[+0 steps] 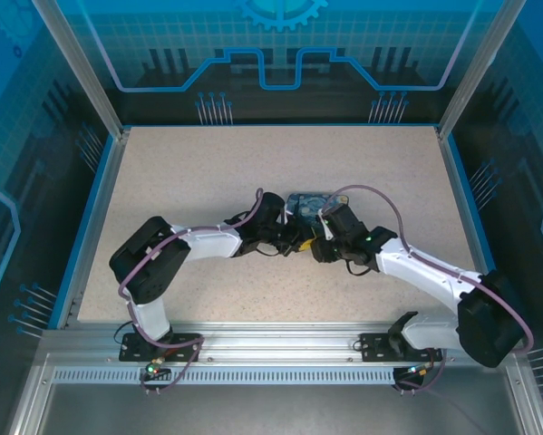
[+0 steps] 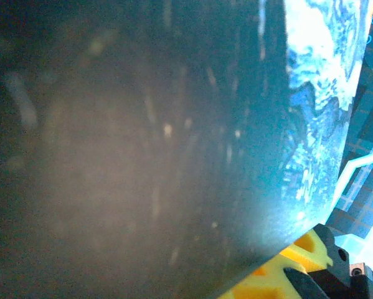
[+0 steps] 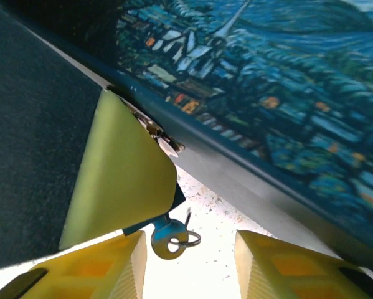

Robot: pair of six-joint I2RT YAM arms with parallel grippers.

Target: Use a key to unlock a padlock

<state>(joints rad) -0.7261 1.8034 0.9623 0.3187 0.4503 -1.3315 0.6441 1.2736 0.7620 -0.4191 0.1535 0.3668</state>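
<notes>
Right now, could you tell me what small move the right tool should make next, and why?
Probably close the right tool gently on the key. Its ringed head sits in the gap between the open yellow fingers, just below the painted box, so a light pinch looks enough to secure it.

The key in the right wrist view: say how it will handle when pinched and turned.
The key looks like thin flat metal, so probably stiff and light. Its smooth round head could slip or pivot between the right gripper's yellow fingers. The small ring through it likely swings loose.
</notes>
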